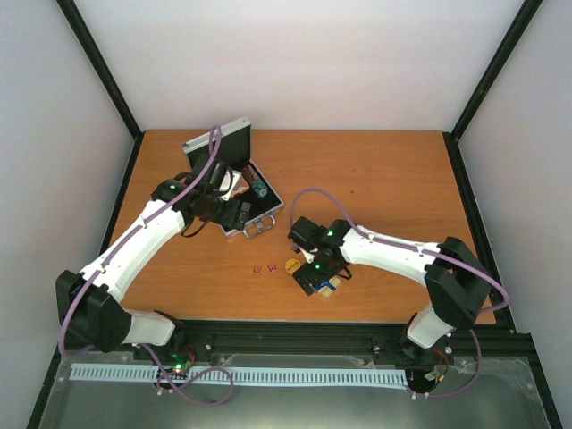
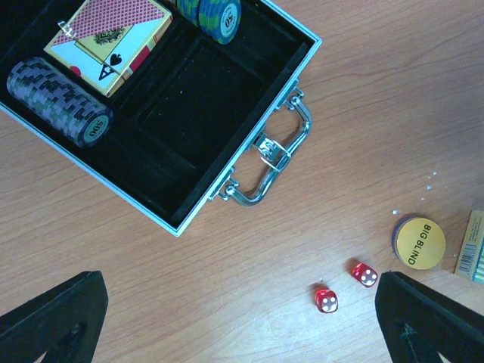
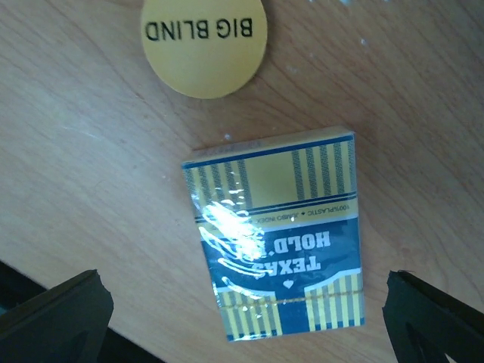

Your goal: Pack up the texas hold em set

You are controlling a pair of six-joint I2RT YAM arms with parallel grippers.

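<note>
Left wrist view: the silver case (image 2: pixel 189 113) sits upper left, black-lined, chrome handle (image 2: pixel 276 162) toward bare wood. Inside are one red-backed card deck (image 2: pixel 106 41), one dark chip stack (image 2: pixel 60 102) and some blue-green chips (image 2: pixel 215 15). Its near compartment is bare. Two red dice (image 2: pixel 327 300) and one BIG BLIND button (image 3: pixel 204 38) lie lower right. One blue-and-yellow Texas Hold'em deck (image 3: pixel 276 242) lies under the right gripper (image 3: pixel 246 318). It and the left gripper (image 2: pixel 242 325) are spread wide, holding nothing.

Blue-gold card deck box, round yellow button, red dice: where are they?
Blue-gold card deck box (image 3: pixel 276 242): right wrist view, front face.
Round yellow button (image 3: pixel 204 38): right wrist view, printed top.
Red dice (image 2: pixel 327 300): left wrist view, left die's top.
</note>
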